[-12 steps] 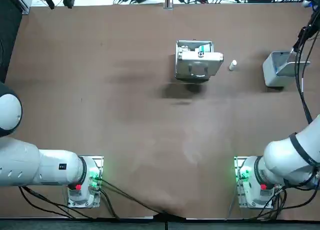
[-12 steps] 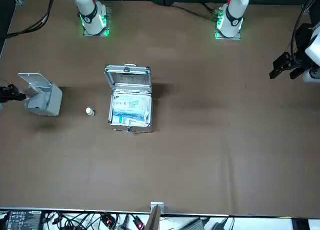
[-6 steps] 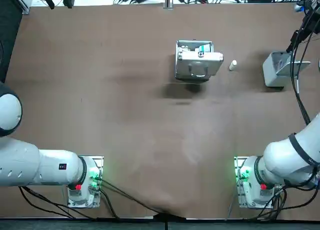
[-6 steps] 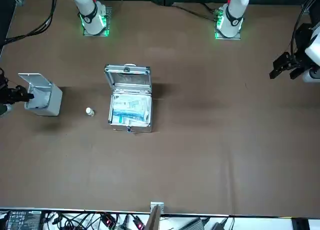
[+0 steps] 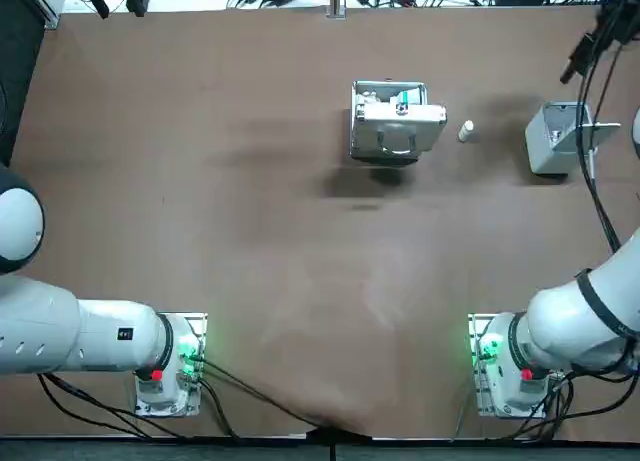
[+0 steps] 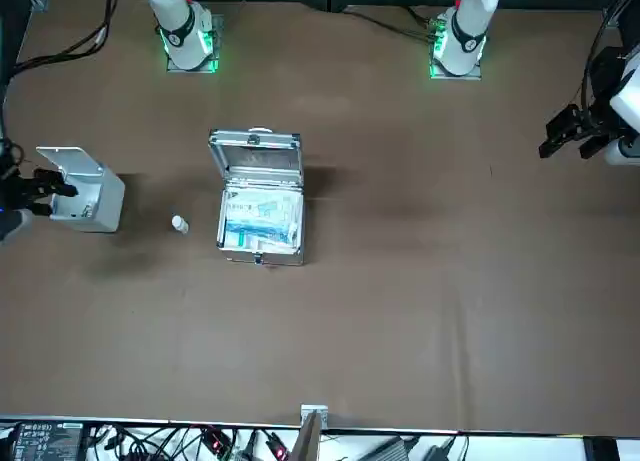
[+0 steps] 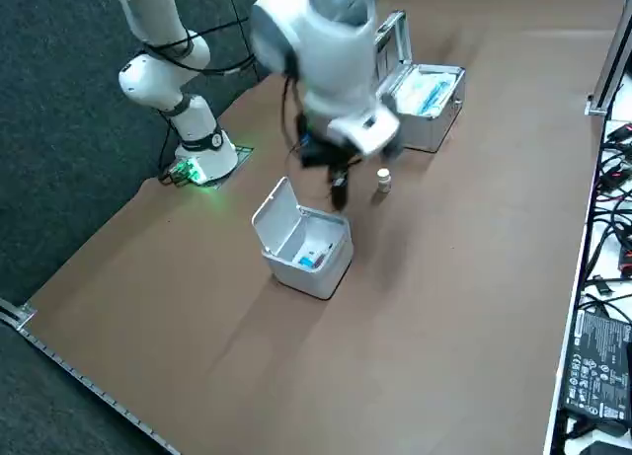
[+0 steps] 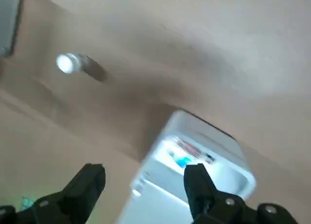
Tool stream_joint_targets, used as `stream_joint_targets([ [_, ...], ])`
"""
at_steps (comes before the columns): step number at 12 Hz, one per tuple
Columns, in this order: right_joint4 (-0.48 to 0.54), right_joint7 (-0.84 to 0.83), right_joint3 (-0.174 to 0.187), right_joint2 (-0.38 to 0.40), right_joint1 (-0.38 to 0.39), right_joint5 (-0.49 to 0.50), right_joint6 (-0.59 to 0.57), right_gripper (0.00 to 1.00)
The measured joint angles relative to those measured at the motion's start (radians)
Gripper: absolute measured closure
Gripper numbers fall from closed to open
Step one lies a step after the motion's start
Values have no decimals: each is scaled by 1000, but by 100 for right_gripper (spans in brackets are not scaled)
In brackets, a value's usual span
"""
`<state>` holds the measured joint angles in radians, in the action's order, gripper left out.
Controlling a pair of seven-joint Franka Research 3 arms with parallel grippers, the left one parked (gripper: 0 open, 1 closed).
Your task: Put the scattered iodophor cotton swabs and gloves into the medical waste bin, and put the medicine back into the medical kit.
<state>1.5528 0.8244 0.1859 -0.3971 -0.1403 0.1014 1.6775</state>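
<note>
The right gripper hangs in the air close above the medical waste bin. Its two black, blunt fingers are spread wide with nothing between them.

The bin is a small boxy tub of smooth, pale grey plastic with rounded corners. Its flat hinged lid is tipped up and open. Inside I can see some blue and white bits at the bottom, but I cannot tell what they are.

The medicine bottle is a little white cylinder standing on the table, between the bin and the medical kit and touching neither. The kit is a hard rectangular case with bright metal edges and a carry handle. Its lid is raised, and white and teal packets lie in the tray. The tabletop is a matte brown sheet, plain and slightly creased.

Compared with a second ago, the overhead view shows the wrist and its trailing cables have drifted from over the bin towards the far edge of the table, so I can now see down into the bin. Bin, bottle and kit sit where they did.
</note>
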Motion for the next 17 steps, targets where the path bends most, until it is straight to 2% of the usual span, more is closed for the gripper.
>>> stream_joint_targets([
  [1,0,-42,-2,5,41,0,0,0],
  [4,10,-199,-5,3,154,0,7,4],
  [6,41,-294,-6,3,212,0,57,5],
  [13,311,-570,-6,31,366,0,380,6],
  [17,467,-632,-6,33,406,0,598,7],
])
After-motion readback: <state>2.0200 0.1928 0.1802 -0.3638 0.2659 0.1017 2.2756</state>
